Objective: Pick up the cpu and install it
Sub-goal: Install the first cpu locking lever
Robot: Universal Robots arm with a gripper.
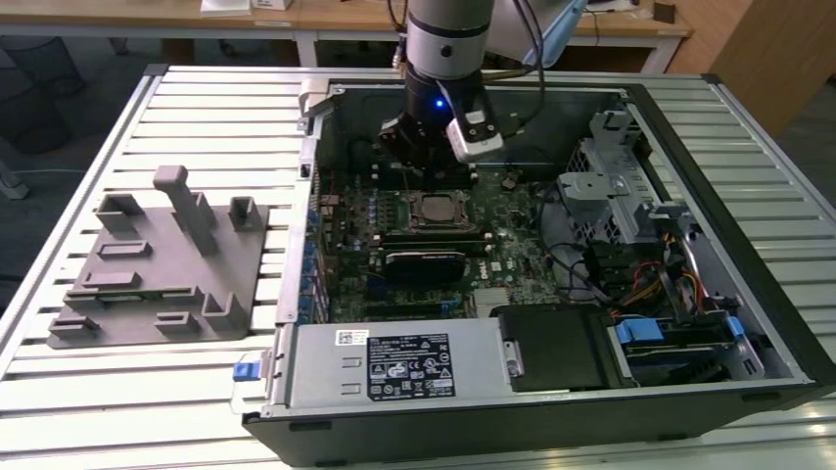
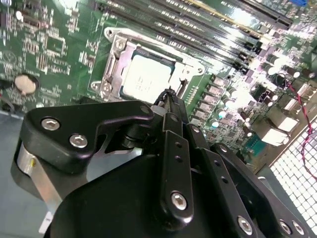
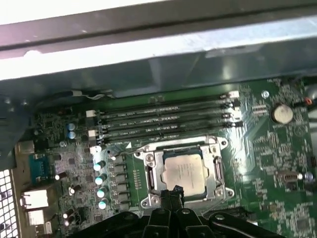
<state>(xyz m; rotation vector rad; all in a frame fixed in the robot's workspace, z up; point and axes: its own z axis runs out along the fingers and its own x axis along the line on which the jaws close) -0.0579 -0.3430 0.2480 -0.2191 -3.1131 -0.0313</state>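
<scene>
Pincer (image 2: 167, 96) nearest me, tips pressed together, gripping nothing. Right at its tips the cpu (image 3: 184, 172) lies flat inside the socket frame (image 3: 217, 168). I judge pick-up and seating done; latching unclear.

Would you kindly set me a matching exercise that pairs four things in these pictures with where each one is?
Things:
1. cpu
2. grey fixture block
3. gripper
4. coin cell

Places:
a. on the slatted table, at the exterior view's left of the computer case
b. over the green board, at the cpu's edge
c. lying in the metal socket frame
d. on the board, apart from the socket frame

Pairs: 1-c, 2-a, 3-b, 4-d
</scene>
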